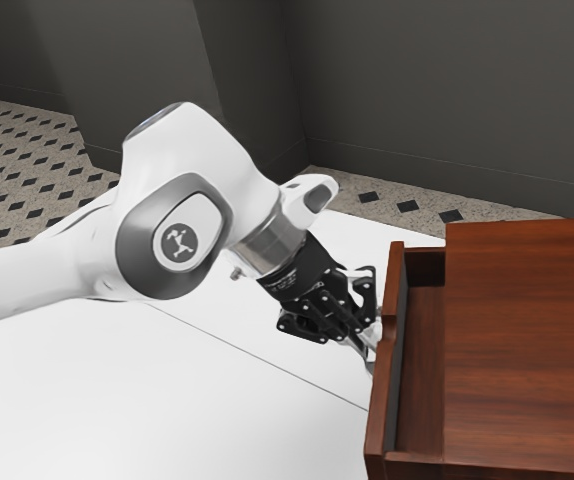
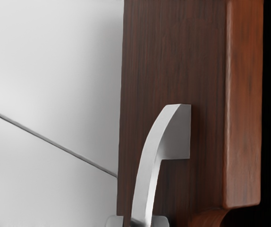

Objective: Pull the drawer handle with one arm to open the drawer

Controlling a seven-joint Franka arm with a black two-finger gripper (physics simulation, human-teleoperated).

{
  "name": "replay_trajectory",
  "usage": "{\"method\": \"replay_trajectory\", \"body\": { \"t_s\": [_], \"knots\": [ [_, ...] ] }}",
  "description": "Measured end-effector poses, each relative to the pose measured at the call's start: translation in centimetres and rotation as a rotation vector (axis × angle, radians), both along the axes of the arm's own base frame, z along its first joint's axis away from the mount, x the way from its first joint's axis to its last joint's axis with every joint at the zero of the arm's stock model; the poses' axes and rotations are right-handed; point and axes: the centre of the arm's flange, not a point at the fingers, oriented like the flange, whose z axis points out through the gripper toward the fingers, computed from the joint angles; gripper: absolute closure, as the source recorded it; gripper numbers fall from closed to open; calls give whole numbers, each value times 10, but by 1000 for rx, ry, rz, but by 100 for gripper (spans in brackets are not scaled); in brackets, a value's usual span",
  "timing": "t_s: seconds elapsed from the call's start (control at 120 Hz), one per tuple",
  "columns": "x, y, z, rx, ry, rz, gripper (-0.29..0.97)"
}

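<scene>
Wrist view, nearest first: curved silver metal handle (image 2: 161, 156) just under the hand. Its flat foot is fixed to the dark-brown wooden drawer front (image 2: 173, 56), and its bow arches off the panel. Past the panel's edge lies the white worktop (image 2: 46, 71), crossed by a thin seam (image 2: 50, 139).

Exterior view: black two-finger tool (image 1: 365, 335) right up at the drawer front, carried by the white Franka arm (image 1: 182, 235) coming in from the exterior view's left. Cannot tell whether the tool is clamped on the handle or only lying against it, because its own body hides the contact. Behind the front panel an open-topped tray shows. From that I judge the drawer to be part way out of the reddish wooden cabinet (image 1: 527, 250), though not with certainty. Farther back is the speckled tiled floor (image 1: 27, 170).

Step in hand, as I read it: drawing the drawer out by its handle, toward the exterior view's left.

To do it well:
- Pull straight along the drawer's run, square to the front panel. Sideways or upward drift could rack the drawer in its slides or let the bow slip free.
- Hold the wrist level, with the grip near the bow's middle rather than at its foot.
- Use a slow, even pull.
- Ease off before the end of travel, or the whole cabinet may drag across the worktop.
</scene>
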Motion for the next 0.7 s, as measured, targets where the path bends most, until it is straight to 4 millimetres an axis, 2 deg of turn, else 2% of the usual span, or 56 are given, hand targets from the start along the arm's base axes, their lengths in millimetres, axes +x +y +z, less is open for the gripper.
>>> {"method": "replay_trajectory", "body": {
  "t_s": [0.508, 0.7],
  "knots": [
    [-18, 27, 1, 3, 3, 30, 74],
    [-28, 43, 3, 1, 0, 51, 74]
  ]
}}
